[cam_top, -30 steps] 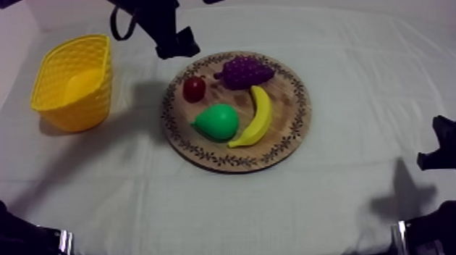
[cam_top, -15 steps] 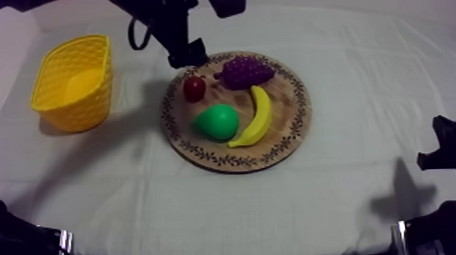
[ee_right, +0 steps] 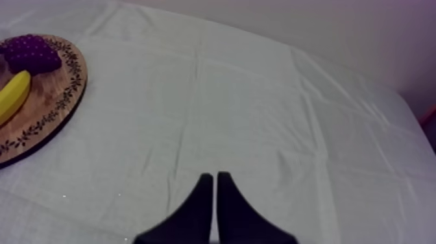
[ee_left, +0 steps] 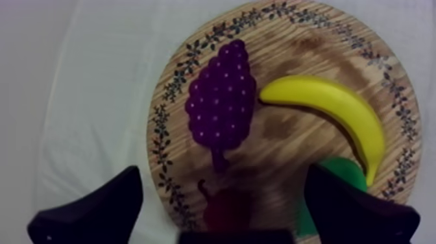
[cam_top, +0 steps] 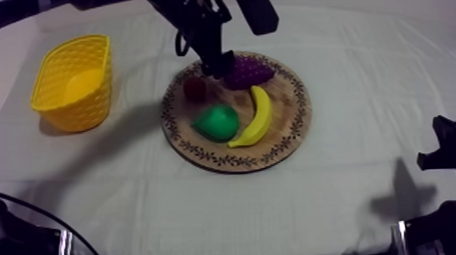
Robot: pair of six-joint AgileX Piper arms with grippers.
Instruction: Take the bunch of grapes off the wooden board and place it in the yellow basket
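Bunch of grapes (cam_top: 247, 70) lies on the far part of the wooden board (cam_top: 291, 98): knobbly, purple, tapered, its short stem pointing toward the small red fruit (cam_top: 195, 89). A smooth yellow banana (cam_top: 258, 117) curves just beside it, and a glossy green pear (cam_top: 218, 122) sits nearer. The board shows wood grain and a leaf-patterned rim. Left end effector (ee_left: 222, 172) hangs over the stem end, fingers spread wide, gripping nothing. Right end effector (ee_right: 214, 178) is closed to a wedge over the bare desk (ee_right: 259, 97) cloth. The woven yellow basket (cam_top: 74, 83) stands well apart.

Left wrist view: green toy pear (ee_left: 344, 170) mostly behind one finger of the left tool (ee_left: 222, 170); small red fruit (ee_left: 227, 207) shadowed, near part behind tool body.
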